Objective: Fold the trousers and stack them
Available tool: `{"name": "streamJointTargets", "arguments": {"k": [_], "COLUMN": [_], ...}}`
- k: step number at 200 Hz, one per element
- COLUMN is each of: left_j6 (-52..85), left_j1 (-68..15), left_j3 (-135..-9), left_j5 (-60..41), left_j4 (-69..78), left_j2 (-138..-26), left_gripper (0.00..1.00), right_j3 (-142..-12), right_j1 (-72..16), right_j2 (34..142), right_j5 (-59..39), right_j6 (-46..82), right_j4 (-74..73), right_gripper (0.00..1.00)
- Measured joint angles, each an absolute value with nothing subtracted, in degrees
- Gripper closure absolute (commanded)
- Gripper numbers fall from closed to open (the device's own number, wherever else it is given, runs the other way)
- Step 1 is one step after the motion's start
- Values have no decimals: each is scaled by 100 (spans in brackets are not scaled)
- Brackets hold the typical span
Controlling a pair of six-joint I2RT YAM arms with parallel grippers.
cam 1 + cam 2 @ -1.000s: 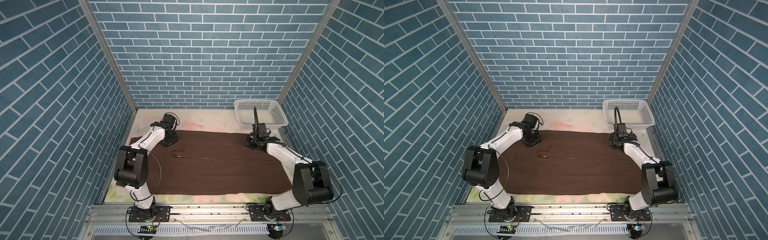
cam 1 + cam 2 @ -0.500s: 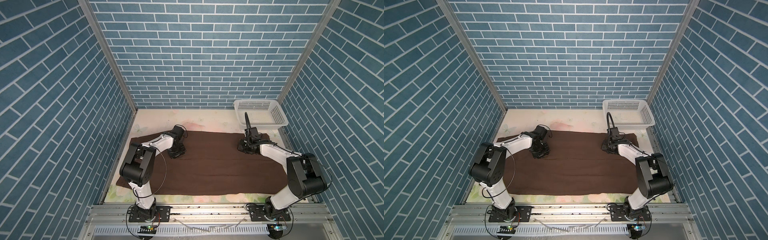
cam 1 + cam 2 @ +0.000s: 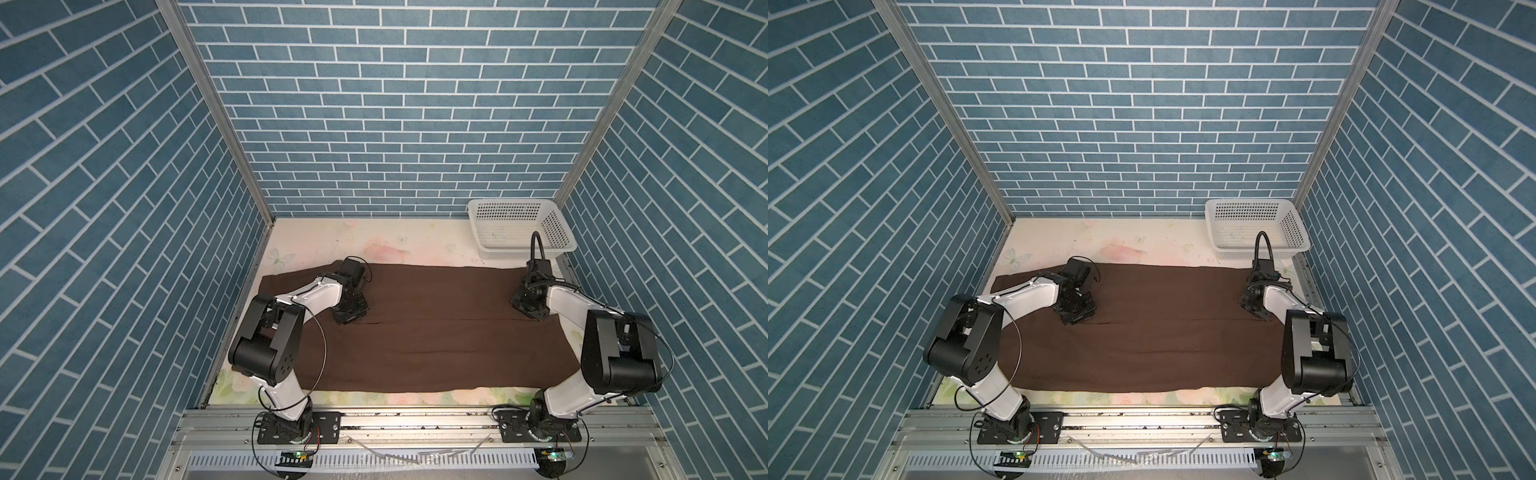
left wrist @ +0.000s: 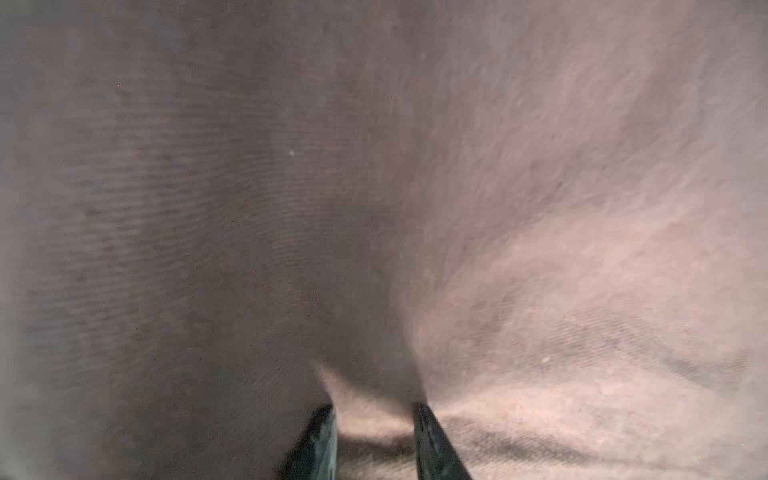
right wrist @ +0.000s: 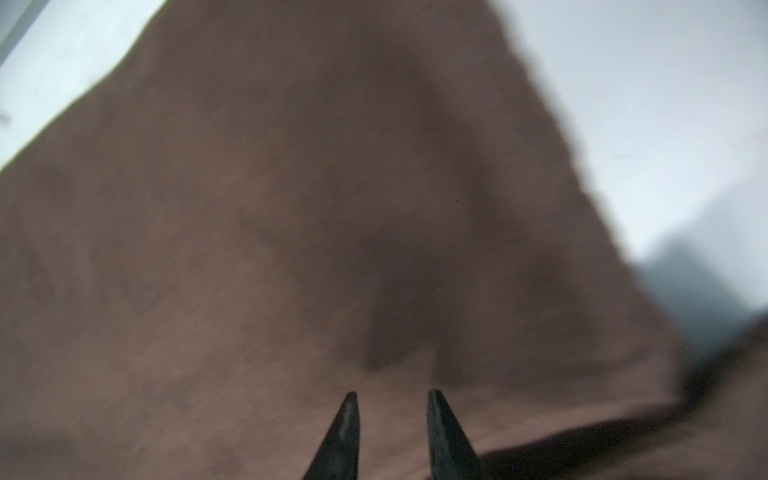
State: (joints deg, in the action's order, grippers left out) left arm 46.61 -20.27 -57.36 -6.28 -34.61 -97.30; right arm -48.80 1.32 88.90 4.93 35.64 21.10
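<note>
**Item:** the trousers (image 3: 436, 345) — 1 pr, dark brown, spread flat lengthwise across the tabletop (image 3: 374, 241), covering most of it. The leg split (image 3: 436, 322) runs along the middle. No fold made yet, as we judge it.

**Left hand** (image 4: 374, 409) — tips down on the cloth at the split, twd the left end. Fingers a narrow gap apart, cloth bulging slightly betw. them, no closed pinch that we can see.

**Right hand** (image 5: 392, 395) — same line, nr the right end. Fingers likewise a little apart, nothing gripped.

**Basket** (image 3: 503, 251) — white, far right corner, just beyond the cloth's far edge.

**Step, as we read it:** lengthwise fold, leg onto leg.

**Handling notes:**
- We'd take one leg's edge only at each end.
- Close fully before lifting.
- Keep both hands level & in step so the cloth is taut betw. them.
- Lay edge on edge, w/o dragging the lower leg.
</note>
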Motion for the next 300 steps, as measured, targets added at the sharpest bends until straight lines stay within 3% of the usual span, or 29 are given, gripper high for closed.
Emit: {"name": "streamJointTargets", "arguments": {"k": [18,51,101,145,184,205,226,300], "left_j6": [4582,4445,4165,4014,3907,3820,3719,3684], "left_j1": [-2027,-2025,-1688,-314,336,773,1227,2163], "left_j3": [-5931,-6641,-7244,-6445,-5878,-5732,-5640,-5522], "left_j5": [-604,-462,-261,-244,-290,-303,-246,43], "left_j4": [-3828,-4344,-4737,-4834,-5000,-5100,-5282,-5315], "left_j2": [-9695,-9555,-9188,-8047,-7594,-7448,-7050,-5833], "left_gripper": [62,63,61,60,58,60,60,54], "right_j3": [-4921,-5273,-5387,-4956,-4495,-4322,-4217,-3848], "right_j1": [266,292,493,928,1437,1739,1959,3100], "right_j2": [8729,8788,8969,8932,8694,8433,8073,6866], "right_j5": [552,213,-292,-386,-526,-508,-285,659], "right_j6": [3503,3242,3148,3146,3151,3151,3201,3575], "right_j4": [2163,2056,1629,1533,1660,1811,2119,3629], "right_gripper": [71,90,81,80,76,68,45,20]}}
